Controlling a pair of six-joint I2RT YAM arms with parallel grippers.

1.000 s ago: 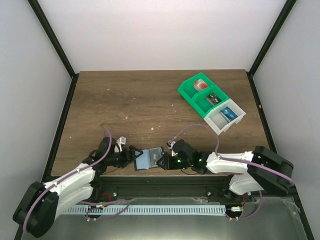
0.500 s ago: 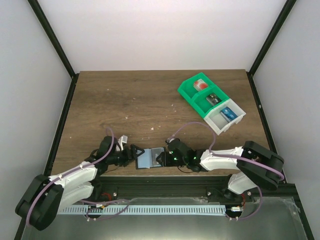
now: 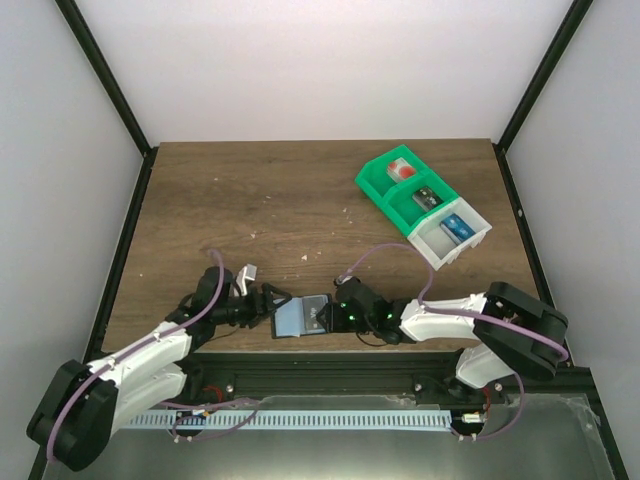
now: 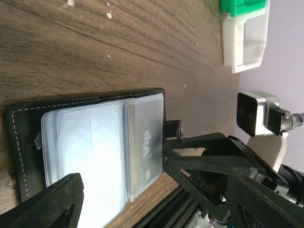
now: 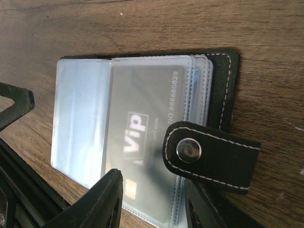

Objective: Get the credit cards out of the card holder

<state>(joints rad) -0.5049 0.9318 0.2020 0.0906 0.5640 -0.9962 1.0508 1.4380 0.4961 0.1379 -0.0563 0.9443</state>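
The card holder (image 3: 298,318) lies open near the table's front edge, with black edging and pale blue clear sleeves. In the left wrist view (image 4: 85,152) and the right wrist view (image 5: 80,109) a greyish credit card printed "ViP" (image 5: 142,118) shows inside a sleeve (image 4: 145,142). The black snap tab (image 5: 213,156) lies over the sleeves. My left gripper (image 3: 272,303) (image 4: 156,190) is open at the holder's left side. My right gripper (image 3: 330,316) (image 5: 152,183) is open, its fingers either side of the sleeves' edge. No card lies outside the holder.
A green-and-white compartment bin (image 3: 420,205) with small items stands at the back right and also shows in the left wrist view (image 4: 244,33). The table's front edge and a black rail run just below the holder. The right wrist camera (image 4: 256,114) faces my left gripper.
My right gripper has shifted slightly at the holder's right side. My left gripper has shifted slightly and its jaws look as wide as before. The holder has barely moved.
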